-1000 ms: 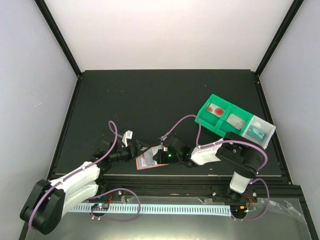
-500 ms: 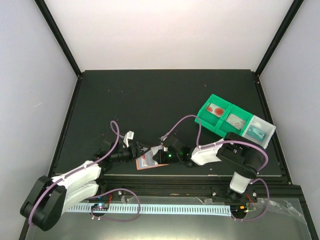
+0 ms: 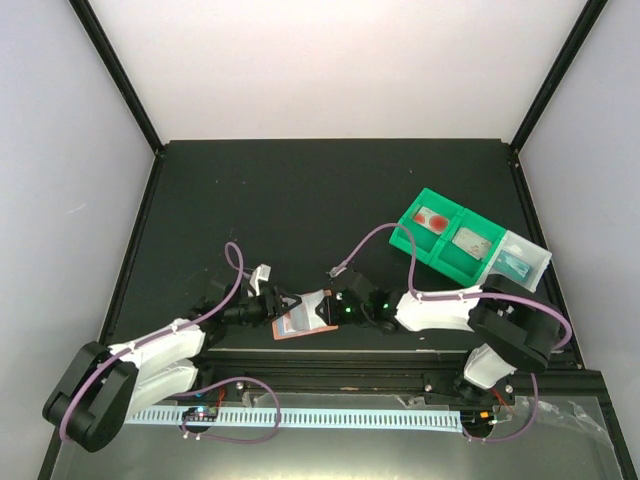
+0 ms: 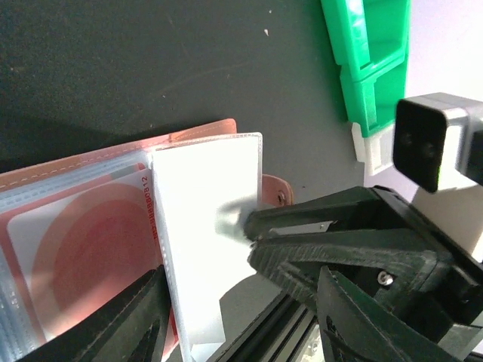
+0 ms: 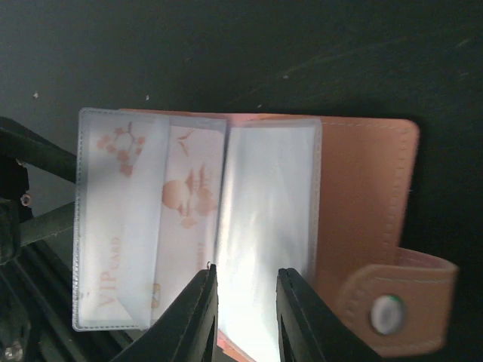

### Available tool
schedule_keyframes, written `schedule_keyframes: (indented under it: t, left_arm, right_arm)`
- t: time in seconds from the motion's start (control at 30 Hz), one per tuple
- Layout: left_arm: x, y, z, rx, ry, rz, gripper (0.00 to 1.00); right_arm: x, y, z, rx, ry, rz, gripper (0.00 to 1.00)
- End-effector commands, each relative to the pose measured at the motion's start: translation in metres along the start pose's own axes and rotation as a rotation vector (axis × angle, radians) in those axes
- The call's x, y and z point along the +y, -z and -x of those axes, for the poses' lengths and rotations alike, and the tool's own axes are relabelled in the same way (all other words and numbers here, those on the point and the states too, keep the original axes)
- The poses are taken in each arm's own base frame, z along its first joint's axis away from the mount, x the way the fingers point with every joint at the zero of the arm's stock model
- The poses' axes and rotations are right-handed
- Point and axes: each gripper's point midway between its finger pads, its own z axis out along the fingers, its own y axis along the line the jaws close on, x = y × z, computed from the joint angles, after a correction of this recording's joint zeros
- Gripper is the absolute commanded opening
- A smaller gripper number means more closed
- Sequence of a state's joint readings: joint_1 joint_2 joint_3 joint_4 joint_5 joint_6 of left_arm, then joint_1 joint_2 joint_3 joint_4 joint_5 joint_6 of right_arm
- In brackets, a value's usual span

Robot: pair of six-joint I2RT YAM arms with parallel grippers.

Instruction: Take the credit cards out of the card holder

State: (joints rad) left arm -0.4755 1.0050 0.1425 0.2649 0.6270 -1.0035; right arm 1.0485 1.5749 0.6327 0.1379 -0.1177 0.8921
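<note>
Holder [image 3: 300,322] lying open on bench [image 3: 300,200] by front edge, cards [image 5: 124,219] tucked in clear sleeves [image 5: 268,211], right gripper [image 5: 245,283] narrowly parted astride one, left gripper [image 4: 238,302] half-wide at holder's left side

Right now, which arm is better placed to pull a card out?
Right, probably: the right gripper straddles a clear sleeve of the open holder, jaws slightly apart. The left gripper sits at the holder's opposite edge, better suited to steady it.
</note>
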Motion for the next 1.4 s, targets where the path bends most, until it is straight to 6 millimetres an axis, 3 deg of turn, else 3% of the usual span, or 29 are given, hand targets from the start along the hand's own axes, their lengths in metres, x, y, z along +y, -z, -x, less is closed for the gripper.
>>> schedule_keyframes:
  t: [0.0, 0.43, 1.0, 1.37]
  left_arm:
    - [-0.009, -0.002, 0.005, -0.017, -0.042, -0.021, 0.55]
    - [-0.027, -0.013, 0.003, 0.015, -0.072, -0.043, 0.56]
    - [-0.046, -0.037, -0.011, 0.09, -0.1, -0.085, 0.55]
    - [-0.031, -0.03, -0.007, 0.048, -0.115, 0.021, 0.52]
  right_arm:
    - [-0.023, 0.013, 0.006, -0.043, 0.063, -0.136, 0.25]
    - [-0.04, 0.011, 0.0, -0.043, 0.067, -0.198, 0.24]
    - [-0.048, 0.006, -0.012, -0.021, 0.034, -0.177, 0.13]
    - [-0.049, 0.012, -0.009, -0.035, 0.037, -0.194, 0.11]
